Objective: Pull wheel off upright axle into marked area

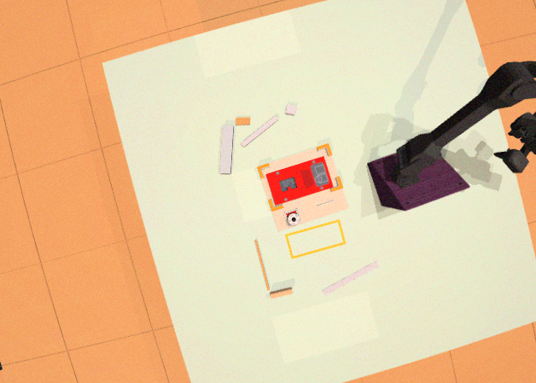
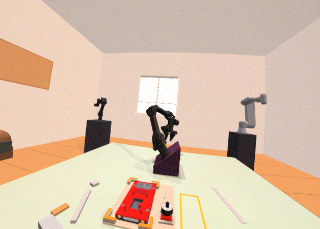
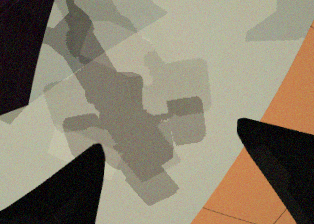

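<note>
On red square base: round wheel (image 2: pixel 166 208) lying flat; dark pointed pincer (image 3: pixel 174 178) gaping wide, empty.

one wheel (image 1: pixel 293 218), one red board (image 1: pixel 299 180), one yellow outline (image 1: pixel 315 238), four orange corner brackets (image 1: pixel 324 148).

Everything looks pretty matt: the pale green table (image 1: pixel 389 283) is smooth and flat, the red rectangular board (image 1: pixel 299 180) plastic-like, the dark purple wedge base (image 1: pixel 427 188) faintly grained.
</note>
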